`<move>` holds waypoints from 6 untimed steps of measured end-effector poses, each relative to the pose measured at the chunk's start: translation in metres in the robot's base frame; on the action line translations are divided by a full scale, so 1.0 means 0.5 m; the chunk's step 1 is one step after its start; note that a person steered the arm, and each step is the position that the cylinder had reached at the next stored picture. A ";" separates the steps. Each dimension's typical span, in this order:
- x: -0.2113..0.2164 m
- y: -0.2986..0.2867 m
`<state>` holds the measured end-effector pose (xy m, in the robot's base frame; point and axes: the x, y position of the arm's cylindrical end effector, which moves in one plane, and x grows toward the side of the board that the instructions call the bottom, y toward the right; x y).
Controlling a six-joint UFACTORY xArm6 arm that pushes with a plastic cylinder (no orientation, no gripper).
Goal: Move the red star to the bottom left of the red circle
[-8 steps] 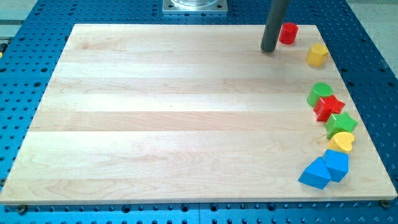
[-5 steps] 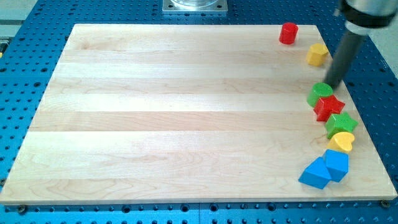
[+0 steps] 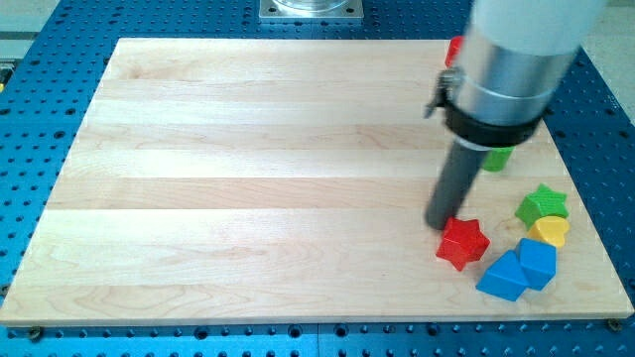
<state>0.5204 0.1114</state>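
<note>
The red star (image 3: 463, 243) lies on the wooden board (image 3: 248, 178) at the lower right, just left of the blue blocks. My tip (image 3: 439, 224) stands at the star's upper left, touching or almost touching it. The red circle (image 3: 452, 48) is near the board's top right corner; the arm hides most of it and only a sliver shows. The star is far below the circle.
A green star (image 3: 542, 203), a yellow heart (image 3: 549, 231) and two blue blocks (image 3: 537, 262) (image 3: 501, 278) cluster at the right edge. A green block (image 3: 496, 158) peeks out under the arm's body. The yellow block from before is hidden by the arm.
The arm swung from the top right down across the right side. The red star has slid from between the green blocks down and left to beside the blue blocks.
</note>
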 end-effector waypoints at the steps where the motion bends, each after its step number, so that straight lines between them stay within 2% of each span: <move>1: 0.110 -0.100; 2: 0.167 -0.018; 3: 0.112 0.075; 4: 0.022 0.081; 6: 0.036 0.147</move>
<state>0.5383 0.1850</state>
